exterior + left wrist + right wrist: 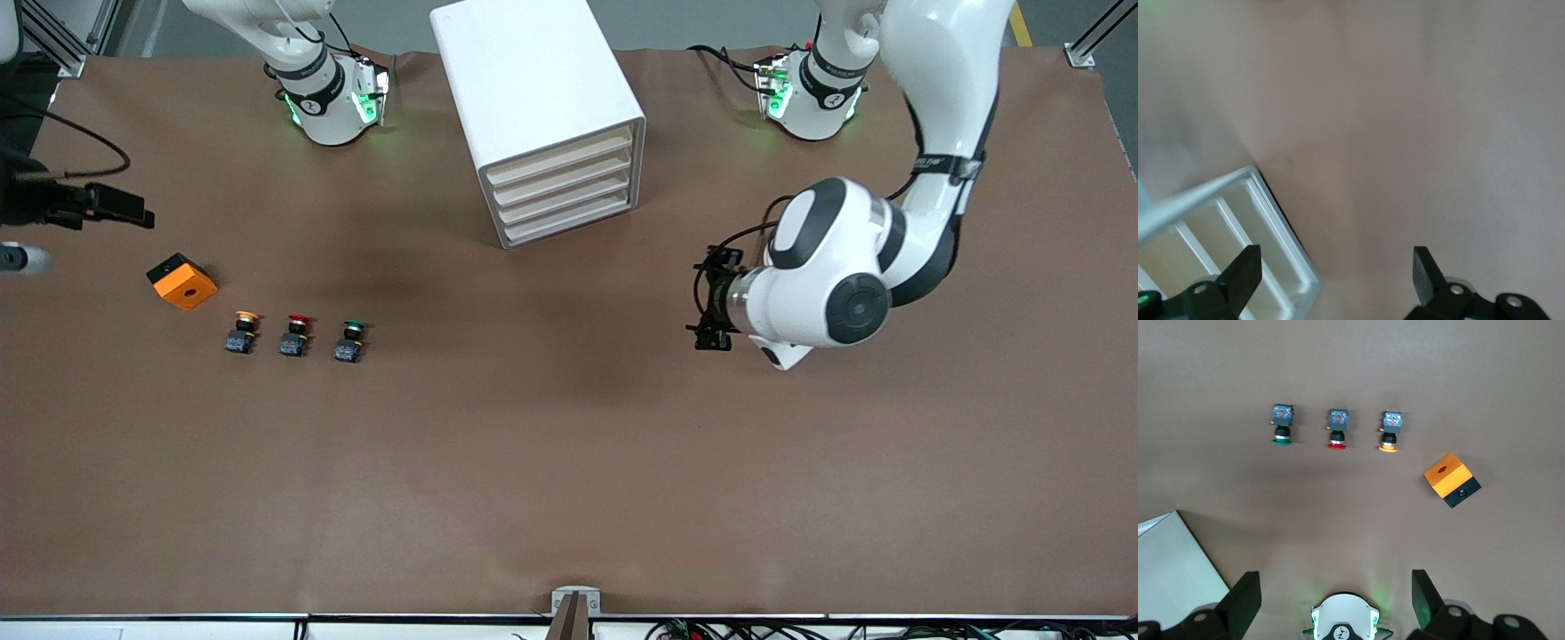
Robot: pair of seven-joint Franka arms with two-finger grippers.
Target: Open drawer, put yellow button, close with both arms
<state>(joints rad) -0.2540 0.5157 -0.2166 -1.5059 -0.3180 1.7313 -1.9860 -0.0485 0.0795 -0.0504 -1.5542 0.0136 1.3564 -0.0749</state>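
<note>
1. While all four drawers sit pushed in, the drawer [558,151] at the top of the white cabinet [533,89] is shut flush with the other three; the cabinet stands mid-table between the two arm bases
2. left gripper [711,298] hangs over bare table toward the left arm's end, just off the cabinet's front corner, fingers [1241,273] spread wide and holding nothing; its wrist view catches the corner of the cabinet [1225,233]
3. right gripper [1335,597] is up high over the table near the buttons and orange box, fingers [1245,600] also wide apart and empty, that arm is just waiting
4. yellow button [242,331] sits on the table toward the right arm's end, first in a row of three, with the red button [295,334] beside it and the green button [349,341] after that, small gaps between them
5. orange box [181,281] with a black underside lies near the yellow button, a bit farther from the front camera
</note>
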